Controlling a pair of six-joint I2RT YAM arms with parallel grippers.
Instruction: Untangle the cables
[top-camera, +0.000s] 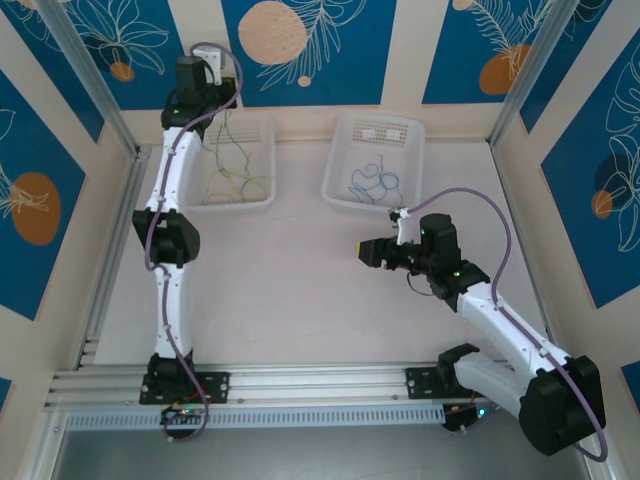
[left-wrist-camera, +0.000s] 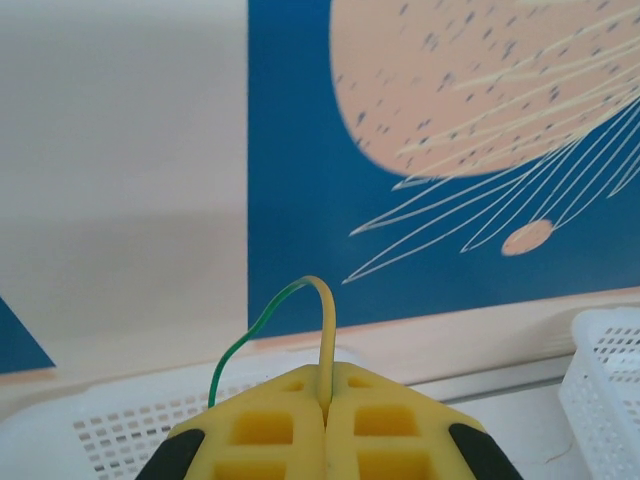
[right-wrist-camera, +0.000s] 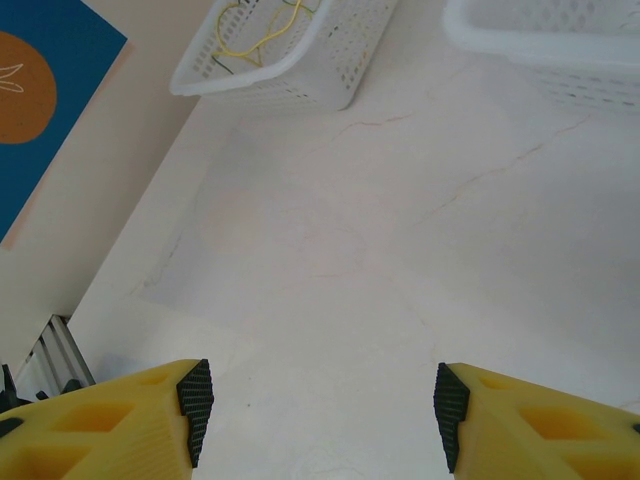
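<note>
Blue wall ahead; left gripper (left-wrist-camera: 325, 405) clamps a yellow cable (left-wrist-camera: 326, 330), the same cable's green part (left-wrist-camera: 238, 350) arcing to its left. Looks thin, floppy, featherlight, so probably best pinched near an end. Right gripper (right-wrist-camera: 320, 415) hangs open.

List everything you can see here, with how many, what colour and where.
left basket: one, white, far left of table
right basket: one, white, far side, beside the left one
yellow and green cables: count unclear, in left basket
blue cables: count unclear, in right basket
left gripper: one, yellow fingers, shut on a yellow-green strand, high over left basket
right gripper: one, yellow fingers, open, over bare table
</note>
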